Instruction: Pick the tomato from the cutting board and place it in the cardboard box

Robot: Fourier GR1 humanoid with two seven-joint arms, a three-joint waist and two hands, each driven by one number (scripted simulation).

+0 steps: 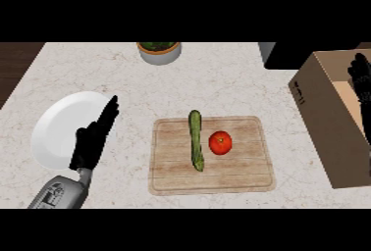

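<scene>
Head view: we see the tomato (220, 142) on the cutting board (246, 181), just right of a cucumber (196, 140). Cardboard box (319, 112) at far right. Left hand (94, 142) open, fingers straight, holding nothing, over a white plate (62, 125). Right hand (360, 81) over the box; grip state: can't tell.

Tomato (221, 142) on cutting board (212, 180), cardboard box (326, 127) right.

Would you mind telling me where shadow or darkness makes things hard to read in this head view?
Head view: lighting is even, with no glare on the counter; the right hand is black against the light tan inside of the box, so its visible outline stands out; the left hand shows clearly over the white plate; tomato is plainly lit.
</scene>
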